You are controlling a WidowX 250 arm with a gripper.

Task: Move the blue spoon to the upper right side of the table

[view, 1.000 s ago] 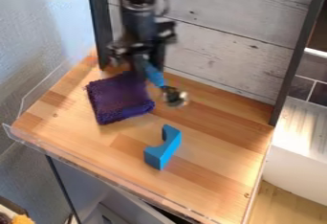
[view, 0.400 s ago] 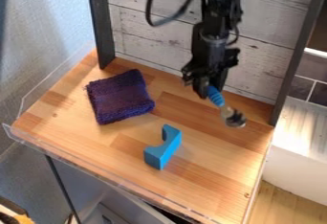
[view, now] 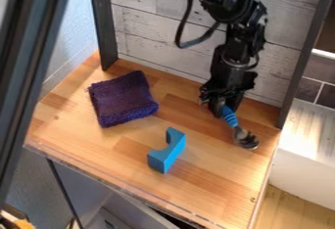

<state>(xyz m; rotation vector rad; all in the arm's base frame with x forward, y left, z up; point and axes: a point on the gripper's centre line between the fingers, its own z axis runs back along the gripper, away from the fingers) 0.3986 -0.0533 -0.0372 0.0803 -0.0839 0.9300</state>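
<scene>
Quick update: since the last couple of frames the gripper (view: pixel 220 109) has swung away from the cloth side toward 3 o'clock, then dipped a bit toward 5 o'clock, and the blue spoon (view: pixel 230 117) has gone with it. Going by the picture as a clock face centred on the wooden table (view: pixel 216 179), the spoon is now out around 3 o'clock. Its handle end is pinched in the gripper's fingers, so I'd call that a grip on the spoon. It's angled with the metal bowl pointing to about 5 o'clock; can't tell if the bowl touches the wood.

Purple cloth (view: pixel 122 99) hasn't budged, lying over at 10 to 11 o'clock. Same for the blue arch-shaped block (view: pixel 166 152), near the middle, just toward 6 o'clock, apart from both cloth and spoon. Black arm (view: pixel 229 3) comes down from 1 o'clock with a looped cable (view: pixel 179 38) on it, in front of the pale plank wall (view: pixel 147 39). Oh, and a dark slanted bar (view: pixel 33 52) has popped in along the 9 to 11 o'clock edge
</scene>
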